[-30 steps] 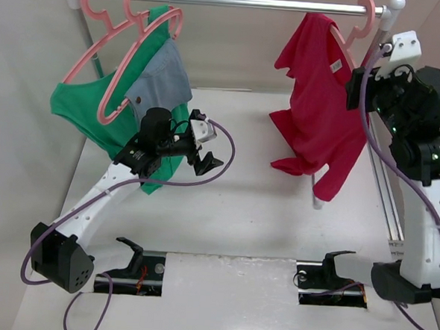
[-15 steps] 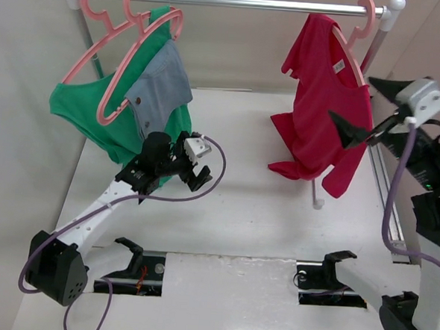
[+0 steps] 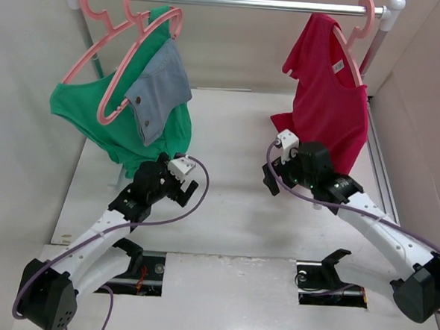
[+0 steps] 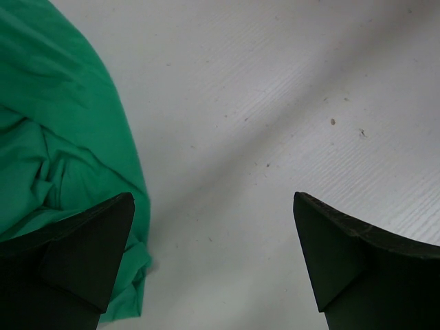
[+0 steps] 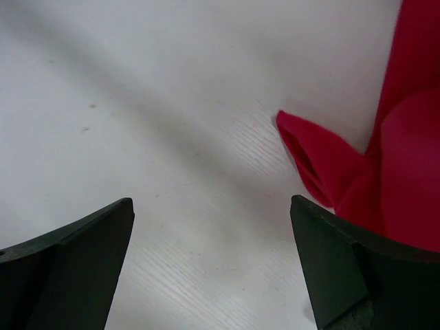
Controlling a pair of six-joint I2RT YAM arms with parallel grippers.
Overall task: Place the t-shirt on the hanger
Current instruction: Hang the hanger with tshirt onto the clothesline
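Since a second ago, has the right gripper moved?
Yes. The right gripper dropped down and left, from near the right end of the rail to low over the table beside the t-shirt.

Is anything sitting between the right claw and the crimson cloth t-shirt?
Nothing visible does. In the right wrist view, only white table shows between the open right claw and the hanging fold of the crimson cloth t-shirt.

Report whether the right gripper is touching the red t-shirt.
Cannot tell. In the right wrist view the t-shirt disappears behind one finger of the open right gripper, with neither gap nor contact plain. The top view is no clearer.
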